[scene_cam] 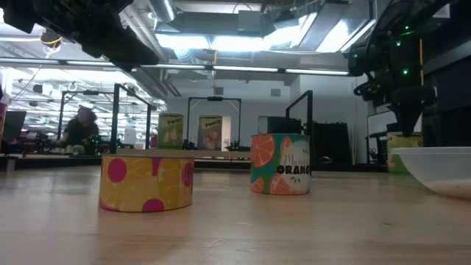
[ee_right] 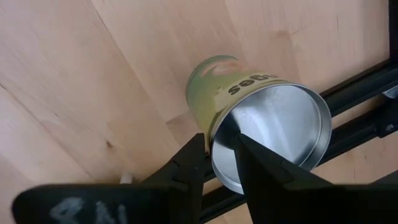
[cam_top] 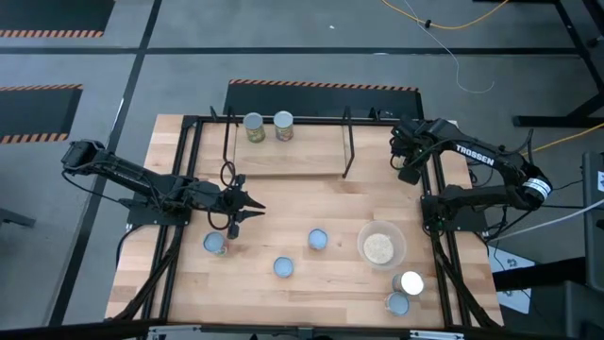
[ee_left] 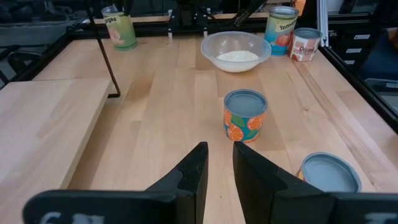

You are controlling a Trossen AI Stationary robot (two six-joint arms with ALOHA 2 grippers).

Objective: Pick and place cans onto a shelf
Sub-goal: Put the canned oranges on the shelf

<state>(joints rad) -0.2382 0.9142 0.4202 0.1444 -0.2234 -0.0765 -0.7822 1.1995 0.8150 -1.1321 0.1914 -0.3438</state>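
Two cans [cam_top: 268,126] already stood upright side by side on the shelf [cam_top: 288,161] at the far edge of the table [cam_top: 311,293], while the rest were scattered on the near half: a blue-topped can [cam_top: 215,244] just beside the left gripper [cam_top: 247,210], another [cam_top: 283,267] nearer the front edge, an orange-patterned can [cam_top: 318,239] toward the middle, and two more [cam_top: 406,292] near the right front corner beside the bowl of grains [cam_top: 381,246]. The left gripper hovered well above the wood with its fingers [ee_left: 189,177] drawn to a narrow gap and nothing between them, pointing toward the orange-patterned can. The right gripper [ee_right: 217,163] sat over the far right corner, its fingers likewise close together and empty, directly above a green-labelled can [ee_right: 261,127] that stood upright near the black frame rail [ee_right: 360,118]. Judged from their look, these were rigid, thin-walled metal tins with smooth paper labels: stiff enough to take a firm squeeze, somewhat slippery, of unknown weight. The surest hold would probably be across the cylinder's sides at mid-height, with the fingers opened wider than the body first; the short, squat cans leave little wall to grip.
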